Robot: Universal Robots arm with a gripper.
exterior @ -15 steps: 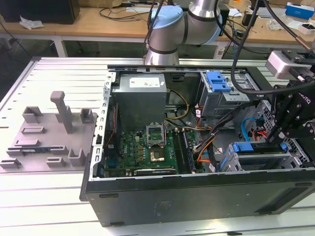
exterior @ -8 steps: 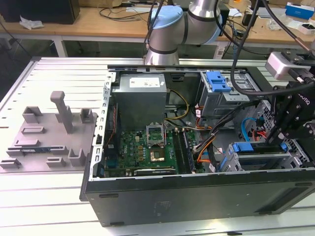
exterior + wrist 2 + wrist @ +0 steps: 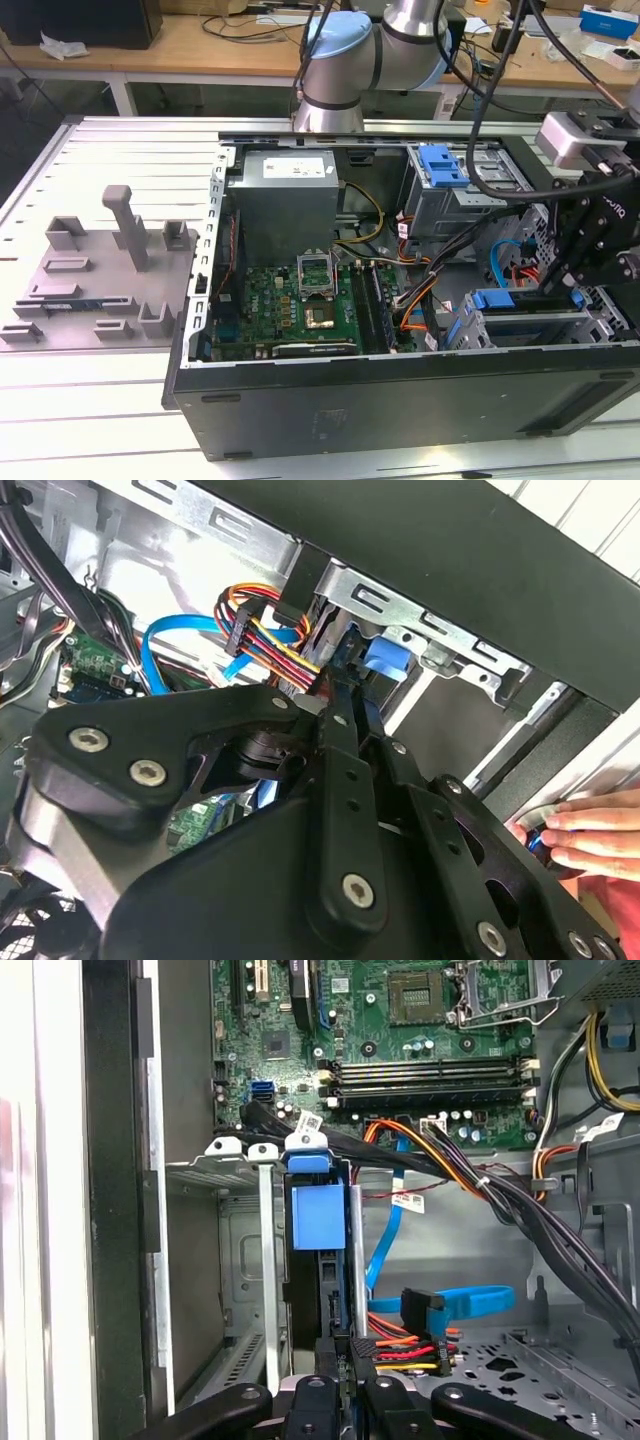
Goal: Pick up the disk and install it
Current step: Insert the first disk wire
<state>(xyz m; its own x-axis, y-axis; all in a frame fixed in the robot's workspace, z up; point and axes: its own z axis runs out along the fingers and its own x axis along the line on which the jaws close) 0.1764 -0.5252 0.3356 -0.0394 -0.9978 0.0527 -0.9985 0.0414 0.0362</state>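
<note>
Exterior view, left to right.

1. Left: a grey fixture plate [image 3: 90, 270] carrying grey blocks and an upright post lies on the slotted metal table [image 3: 120, 420]. It is well apart from my gripper.

2. Centre: the open computer case [image 3: 400, 395] lies on its side. At its far end sits the power supply [image 3: 285, 205], which has a white label whose print I cannot read. Nearer is the green motherboard [image 3: 290, 310], with its bare processor socket showing.

3. Right, far: a metal drive cage [image 3: 450, 200] with a blue tab on top.

4. Right, near: my gripper [image 3: 560, 290] is lowered into the near right drive bay [image 3: 530, 325].
 - The disk [image 3: 318, 1215] stands on edge in that bay's slot, with its blue carrier tab toward the motherboard.
 - In both wrist views my fingers [image 3: 328, 1355] are drawn tight together on the disk's end; I judge the gripper [image 3: 348, 1360] clamped on the disk.
 - In the second wrist view the gripper [image 3: 345, 725] points at the blue carrier inside the metal bay.

5. Cables: a blue flat cable [image 3: 470, 1303] and a bundle of coloured wires [image 3: 270, 630] run just beside the bay. A white tag [image 3: 407, 1200] hangs on one cable; its print is illegible.

6. A person's hand [image 3: 590, 835] rests beside the case's outer wall.
</note>
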